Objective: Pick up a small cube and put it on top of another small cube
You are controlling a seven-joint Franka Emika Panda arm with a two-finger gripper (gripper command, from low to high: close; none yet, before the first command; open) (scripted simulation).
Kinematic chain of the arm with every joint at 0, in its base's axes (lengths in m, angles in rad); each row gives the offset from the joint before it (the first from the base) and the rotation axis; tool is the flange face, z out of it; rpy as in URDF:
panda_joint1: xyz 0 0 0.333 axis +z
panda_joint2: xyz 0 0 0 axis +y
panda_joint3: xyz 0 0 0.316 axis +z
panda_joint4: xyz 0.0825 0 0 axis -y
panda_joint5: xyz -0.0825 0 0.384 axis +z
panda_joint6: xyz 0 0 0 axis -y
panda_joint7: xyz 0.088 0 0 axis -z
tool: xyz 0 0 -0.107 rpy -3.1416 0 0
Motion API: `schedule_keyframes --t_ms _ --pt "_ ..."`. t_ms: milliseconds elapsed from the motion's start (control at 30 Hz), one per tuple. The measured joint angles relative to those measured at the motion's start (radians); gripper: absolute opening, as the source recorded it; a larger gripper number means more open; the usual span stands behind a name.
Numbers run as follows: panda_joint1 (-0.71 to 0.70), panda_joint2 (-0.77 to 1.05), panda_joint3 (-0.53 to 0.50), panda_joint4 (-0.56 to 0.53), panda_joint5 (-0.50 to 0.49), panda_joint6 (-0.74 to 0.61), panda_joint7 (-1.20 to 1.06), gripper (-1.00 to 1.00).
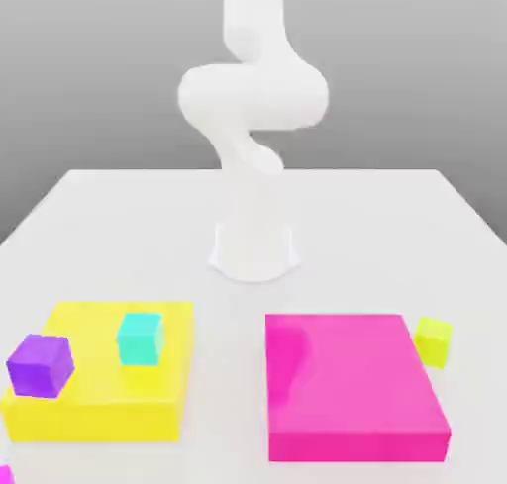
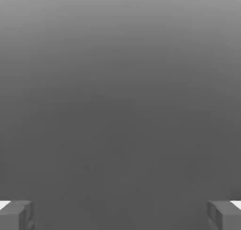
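Observation:
The small lime yellow-green cube rests on the white table, touching or nearly touching the exterior view's right side of the flat pink block. A teal cube stands on the flat yellow block, and a purple cube sits at that block's left corner. In the hand view my gripper is open, its two grey fingertips far apart with only grey background between them. The white arm rises from its base at the table's middle and bends upward.
The yellow and pink flat blocks lie side by side near the front edge with a gap between them. A small pink piece peeks in at the bottom left corner. The arm's base stands behind the blocks.

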Motion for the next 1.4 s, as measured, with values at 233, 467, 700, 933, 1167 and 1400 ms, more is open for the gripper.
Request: schedule_keyframes --t_ms 233,467,700,933,1167,1400 --pt "0.182 0.265 0.065 -0.145 0.057 0.163 -0.143 0.00" --pt "0.326 0.517 0.171 -0.285 0.071 0.321 -0.250 0.00" --pt "0.449 0.776 0.250 -0.413 -0.076 0.483 -0.236 0.00" --pt "0.591 1.016 0.077 -0.379 -0.245 0.671 -0.116 -1.00" --pt "0.590 1.014 0.078 -0.379 -0.249 0.669 -0.113 -1.00" --pt "0.516 0.788 0.165 -0.422 -0.076 0.489 -0.257 -1.00"
